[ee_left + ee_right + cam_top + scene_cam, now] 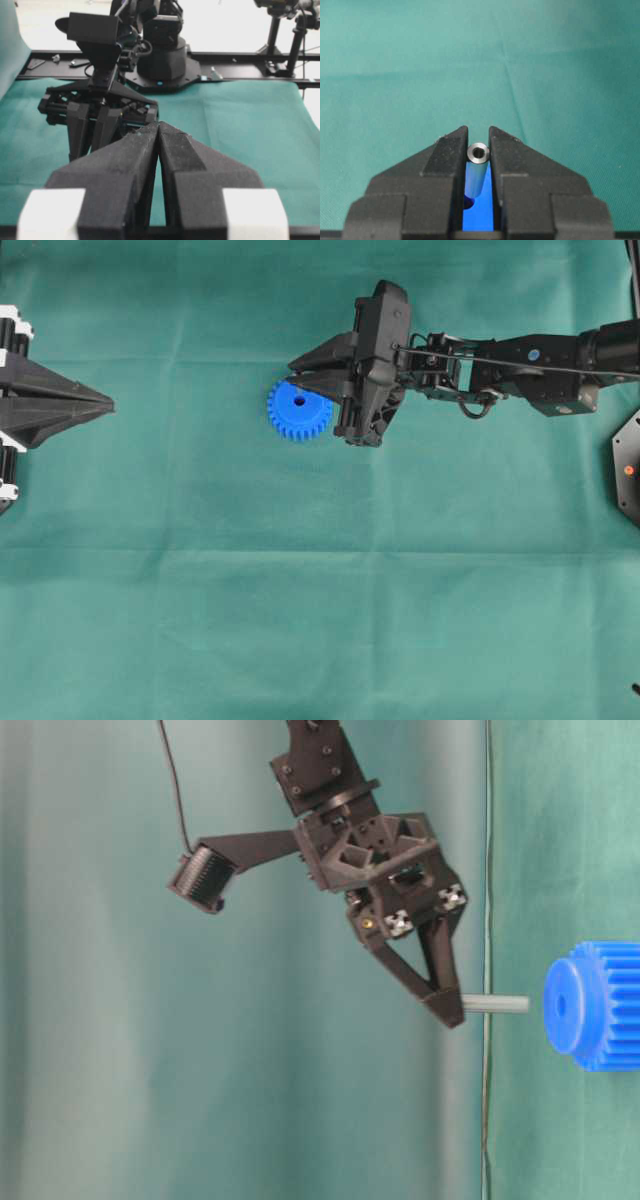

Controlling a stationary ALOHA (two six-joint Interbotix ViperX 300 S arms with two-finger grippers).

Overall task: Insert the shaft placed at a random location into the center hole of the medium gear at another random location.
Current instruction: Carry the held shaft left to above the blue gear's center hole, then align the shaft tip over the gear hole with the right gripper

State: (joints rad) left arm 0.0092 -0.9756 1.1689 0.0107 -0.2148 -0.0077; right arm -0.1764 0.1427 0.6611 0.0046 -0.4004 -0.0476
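We saw the right pincer [452, 1010] holding the little silver shaft [496, 1005] tight between its tips. The shaft pointed at the blue gear [598, 1005] at the right edge, not touching it. The left pincer [159, 131] was pressed together, holding nothing.

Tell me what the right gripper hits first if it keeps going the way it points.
Probably the gear. The right gripper points at it, and the shaft in its jaws would touch first, near the center hole. A gap remains; exact alignment with the hole is unclear.
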